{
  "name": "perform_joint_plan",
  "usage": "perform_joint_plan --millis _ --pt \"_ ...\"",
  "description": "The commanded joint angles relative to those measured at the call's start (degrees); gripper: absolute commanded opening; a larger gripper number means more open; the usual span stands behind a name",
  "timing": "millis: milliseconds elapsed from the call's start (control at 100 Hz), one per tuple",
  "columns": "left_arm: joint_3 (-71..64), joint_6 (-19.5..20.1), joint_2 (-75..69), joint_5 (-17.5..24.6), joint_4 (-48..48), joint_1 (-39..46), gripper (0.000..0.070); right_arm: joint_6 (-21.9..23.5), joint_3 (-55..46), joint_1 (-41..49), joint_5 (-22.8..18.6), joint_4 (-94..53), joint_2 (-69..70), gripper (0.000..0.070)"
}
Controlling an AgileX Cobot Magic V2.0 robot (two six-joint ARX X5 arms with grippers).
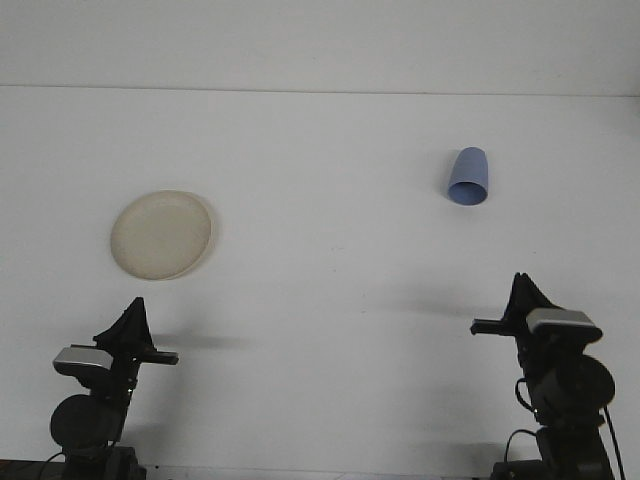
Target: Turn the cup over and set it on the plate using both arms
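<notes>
1. Front view: we see the white tabletop (330,300) with a blue cup (468,177) lying tilted on its side, well beyond the right end effector (523,290) and a little toward its inner side — nothing touches it.
2. A cream plate (161,234) lies flat just beyond the left end effector (133,315), well apart from the cup.
3. Both end effectors sit at the near edge, the right one raised higher than the left, both pointing forward; we cannot tell whether either one is open or closed.

Robot lab setup: bare white table (330,300), plain white wall (320,40).
</notes>
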Motion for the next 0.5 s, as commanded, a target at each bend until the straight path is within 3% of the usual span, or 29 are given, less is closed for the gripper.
perform_joint_plan --millis 0,40,70,340,490 --pt "-1.03 -0.15 -0.04 0.07 0.85 -0.09 0.0014 -3.76 2.05 0.04 0.02 0.83 6.99 0.0404" --pt "-1.03 -0.15 -0.04 0.07 0.85 -0.09 0.0014 -4.79 3.02 0.04 0.02 2.23 10.69 0.0512" --pt "-1.03 -0.15 -0.04 0.07 0.85 -0.09 0.0014 -5.60 3.34 0.04 0.02 4.33 13.33 0.0540" --pt "-1.03 -0.15 -0.04 0.07 0.85 -0.09 0.0015 -10.54 3.82 -0.09 0.17 29.83 36.83 0.0539" --pt "-1.03 -0.15 -0.04 0.07 0.85 -0.09 0.0015 -12.92 8.87 -1.73 0.48 34.27 49.44 0.0538"
